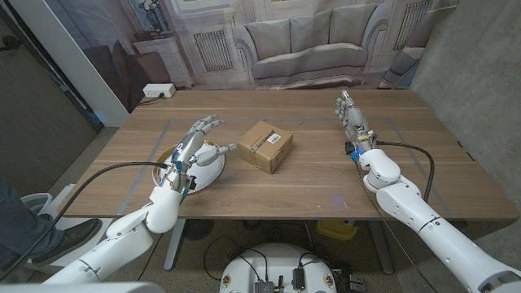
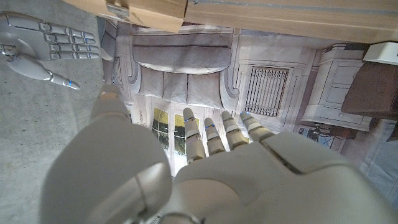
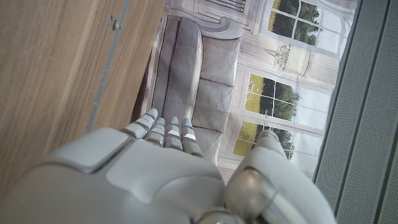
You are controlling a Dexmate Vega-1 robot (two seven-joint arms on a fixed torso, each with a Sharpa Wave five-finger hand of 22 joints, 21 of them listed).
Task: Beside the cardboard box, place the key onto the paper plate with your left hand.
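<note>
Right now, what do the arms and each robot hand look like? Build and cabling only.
Both arms have glossy white rounded shells. A black cable runs along each forearm. The left robot hand and the right robot hand are light grey and segmented; the wrist views show small blue marks on the fingers. The right wrist carries exposed wiring with small coloured connectors.

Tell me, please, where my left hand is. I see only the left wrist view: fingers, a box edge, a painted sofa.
Observer: The left hand is over the paper plate, fingers apart, holding nothing.
Operator: Is the key on the plate?
Observer: I cannot find a key; the hand hides part of the plate.
Operator: And the box?
Observer: The cardboard box lies close beside the plate, on its right.
</note>
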